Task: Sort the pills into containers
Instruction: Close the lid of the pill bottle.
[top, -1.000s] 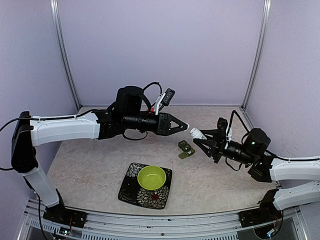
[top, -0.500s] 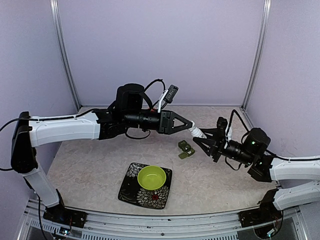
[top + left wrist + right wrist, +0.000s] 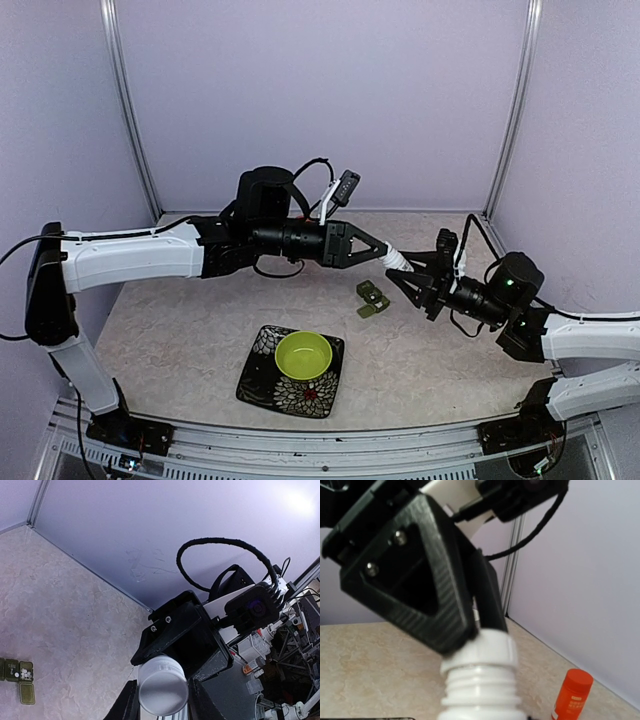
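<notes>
My right gripper (image 3: 411, 279) is shut on a white pill bottle (image 3: 399, 264) and holds it tilted above the table. Its threaded neck (image 3: 481, 692) fills the bottom of the right wrist view. My left gripper (image 3: 386, 255) is shut on the bottle's white cap (image 3: 162, 685), with one finger on each side. The cap (image 3: 487, 651) is back on the neck. The dark green pillbox (image 3: 372, 298) lies on the table below the bottle with lids open. White pills show in one compartment (image 3: 26, 672).
A lime-green bowl (image 3: 303, 354) sits on a dark patterned plate (image 3: 262, 383) at the front centre. An orange bottle (image 3: 572, 693) stands near the back wall. Purple walls close in the table on three sides.
My left gripper moved right and brought the cap it held onto the white bottle's neck. My right gripper kept holding the bottle and raised it slightly.
</notes>
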`<state>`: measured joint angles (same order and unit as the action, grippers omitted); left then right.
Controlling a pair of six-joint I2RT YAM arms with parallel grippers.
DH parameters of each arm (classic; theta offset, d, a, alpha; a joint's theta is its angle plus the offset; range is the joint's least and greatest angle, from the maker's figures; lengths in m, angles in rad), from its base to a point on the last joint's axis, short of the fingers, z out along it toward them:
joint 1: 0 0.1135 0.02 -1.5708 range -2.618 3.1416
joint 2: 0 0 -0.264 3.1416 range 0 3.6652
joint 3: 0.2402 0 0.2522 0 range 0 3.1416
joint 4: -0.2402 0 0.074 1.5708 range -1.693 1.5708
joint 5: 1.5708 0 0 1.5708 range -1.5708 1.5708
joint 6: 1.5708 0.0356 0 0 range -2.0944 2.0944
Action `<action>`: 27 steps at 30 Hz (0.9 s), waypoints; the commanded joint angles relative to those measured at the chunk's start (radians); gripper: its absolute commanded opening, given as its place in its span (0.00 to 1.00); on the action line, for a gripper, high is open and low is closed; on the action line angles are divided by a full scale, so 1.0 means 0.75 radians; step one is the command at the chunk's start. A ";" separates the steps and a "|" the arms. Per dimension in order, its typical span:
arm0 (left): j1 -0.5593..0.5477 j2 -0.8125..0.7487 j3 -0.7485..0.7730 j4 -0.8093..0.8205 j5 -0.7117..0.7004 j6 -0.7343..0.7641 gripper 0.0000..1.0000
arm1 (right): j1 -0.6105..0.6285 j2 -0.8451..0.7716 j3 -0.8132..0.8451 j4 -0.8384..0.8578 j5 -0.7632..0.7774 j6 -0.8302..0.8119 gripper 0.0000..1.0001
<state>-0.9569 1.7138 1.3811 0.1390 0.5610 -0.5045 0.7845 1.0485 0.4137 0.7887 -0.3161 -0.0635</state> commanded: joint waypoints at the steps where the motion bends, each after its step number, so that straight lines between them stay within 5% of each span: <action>1: -0.013 0.019 0.035 -0.018 -0.014 0.033 0.28 | 0.020 -0.025 0.035 -0.010 0.010 -0.010 0.00; 27: -0.027 0.101 0.062 -0.029 0.122 -0.010 0.28 | 0.094 -0.072 0.050 -0.131 0.163 -0.193 0.00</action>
<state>-0.9604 1.7569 1.3994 0.1265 0.5911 -0.5087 0.8223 1.0260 0.4149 0.7177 -0.2325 -0.1360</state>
